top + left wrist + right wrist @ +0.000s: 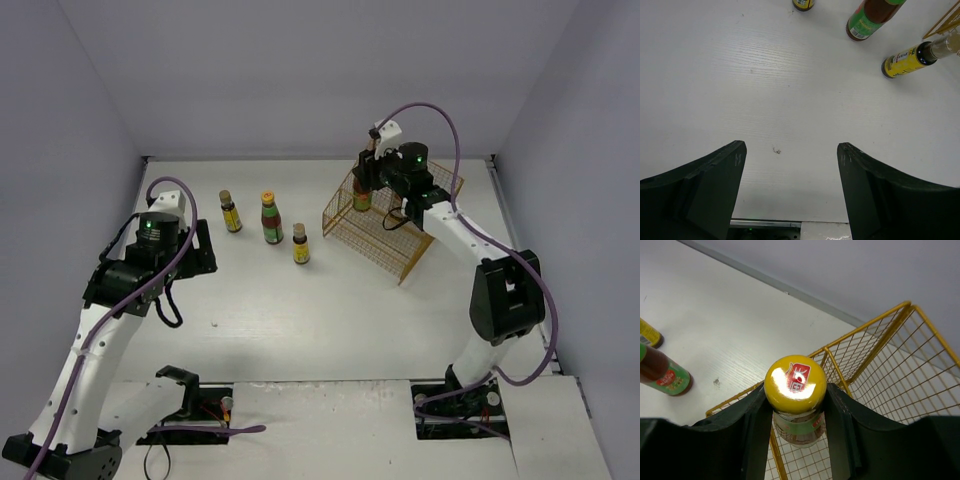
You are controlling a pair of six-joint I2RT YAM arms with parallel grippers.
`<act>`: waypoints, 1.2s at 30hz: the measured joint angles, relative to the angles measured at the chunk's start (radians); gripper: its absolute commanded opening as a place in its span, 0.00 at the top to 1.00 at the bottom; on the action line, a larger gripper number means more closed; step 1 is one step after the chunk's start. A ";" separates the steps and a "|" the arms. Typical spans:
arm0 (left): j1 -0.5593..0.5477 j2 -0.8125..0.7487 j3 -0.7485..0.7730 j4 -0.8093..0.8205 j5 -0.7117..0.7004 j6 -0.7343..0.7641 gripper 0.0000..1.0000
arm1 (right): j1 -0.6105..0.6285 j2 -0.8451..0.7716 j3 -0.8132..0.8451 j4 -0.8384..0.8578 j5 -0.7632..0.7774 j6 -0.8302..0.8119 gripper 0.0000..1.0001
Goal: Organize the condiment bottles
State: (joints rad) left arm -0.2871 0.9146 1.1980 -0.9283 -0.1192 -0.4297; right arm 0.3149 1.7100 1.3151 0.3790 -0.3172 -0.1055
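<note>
My right gripper [362, 180] is shut on the neck of a dark condiment bottle [795, 384] with a yellow-orange cap and a green label. It holds that bottle upright over the left corner of the gold wire basket [385, 245]. Three more condiment bottles stand on the table left of the basket: a short yellow-labelled one [231, 211], a dark orange-capped one [271, 218] and another short yellow-labelled one [300, 243]. My left gripper [790, 150] is open and holds nothing, hanging above bare table short of those three.
The basket's rim wires [867, 322] run right beside the held bottle. Grey walls close the table at the back and on both sides. Both arm bases and their cables sit at the near edge.
</note>
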 measured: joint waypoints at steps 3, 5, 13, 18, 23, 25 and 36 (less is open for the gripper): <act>0.000 0.000 -0.003 0.003 0.000 -0.001 0.27 | -0.001 0.008 -0.038 0.024 -0.004 0.001 0.88; 0.000 -0.002 -0.007 0.006 0.000 -0.002 0.27 | -0.002 0.010 -0.060 0.029 -0.007 0.002 0.84; 0.000 -0.027 -0.042 0.010 0.000 -0.002 0.27 | -0.002 0.011 -0.118 0.074 -0.014 0.002 0.56; 0.000 -0.038 -0.051 0.010 0.000 -0.002 0.27 | -0.002 0.010 -0.123 0.092 -0.014 0.003 0.43; 0.000 -0.047 -0.051 0.010 0.000 -0.002 0.27 | -0.002 -0.007 -0.122 0.105 -0.017 0.003 0.22; 0.000 -0.050 -0.051 0.010 -0.001 -0.002 0.27 | -0.002 -0.026 -0.120 0.092 -0.018 -0.001 0.17; 0.000 -0.051 -0.050 0.008 -0.001 -0.002 0.27 | 0.072 -0.156 0.113 -0.119 -0.011 -0.014 0.00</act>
State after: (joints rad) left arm -0.2871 0.8635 1.1477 -0.9203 -0.1200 -0.4316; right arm 0.3874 1.5536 1.4281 0.2604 -0.3283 -0.1200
